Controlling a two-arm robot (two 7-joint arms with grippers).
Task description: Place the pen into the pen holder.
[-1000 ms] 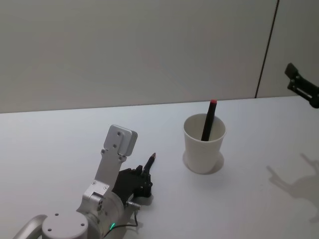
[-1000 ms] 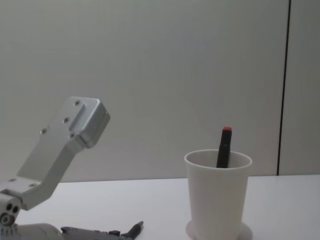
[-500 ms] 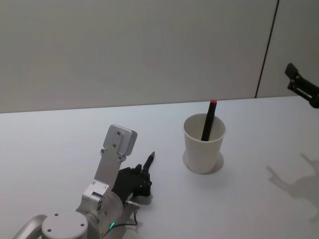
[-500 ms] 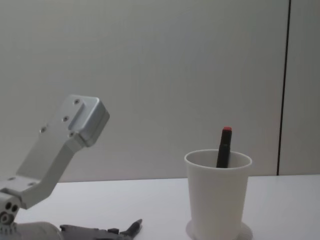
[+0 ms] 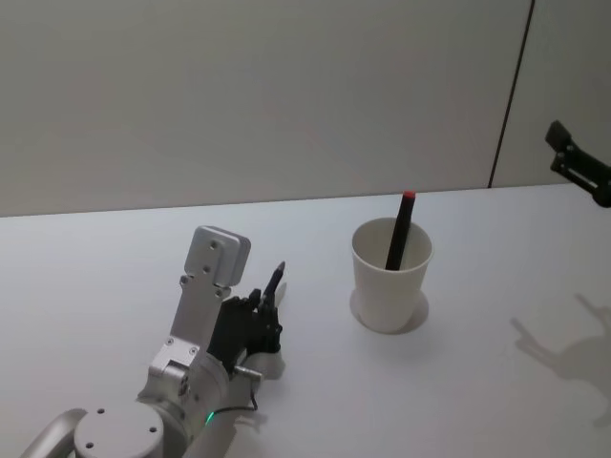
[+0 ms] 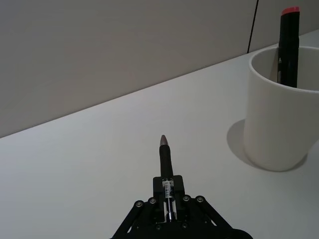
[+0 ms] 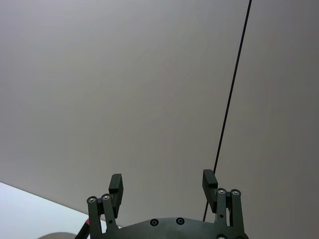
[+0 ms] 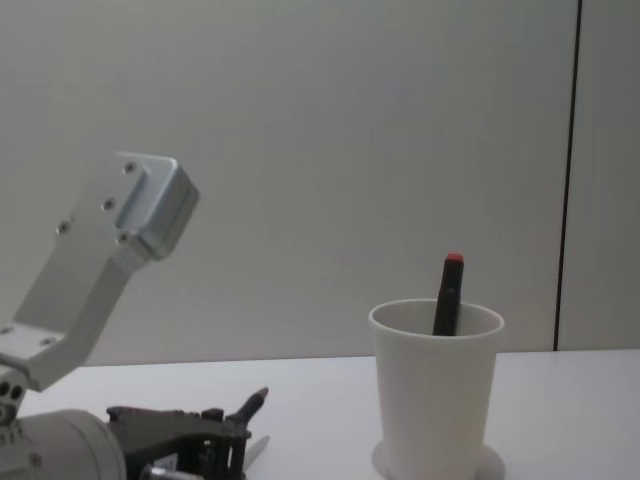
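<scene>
1. Left gripper (image 5: 271, 303): jaws clamped on a dark pen (image 6: 165, 157), its tip jutting out past the fingers and tilted slightly upward.
2. Held low over the white table (image 5: 115, 267), pointing toward the pen holder (image 5: 389, 281) from well to its left, not touching it.
3. Pen holder upright on the table, with a second pen (image 5: 401, 227) leaning inside (black, with a red cap showing above the rim).
4. Right gripper (image 7: 162, 183): fingers spread wide with nothing between them, raised well to the right of the pen holder.
</scene>
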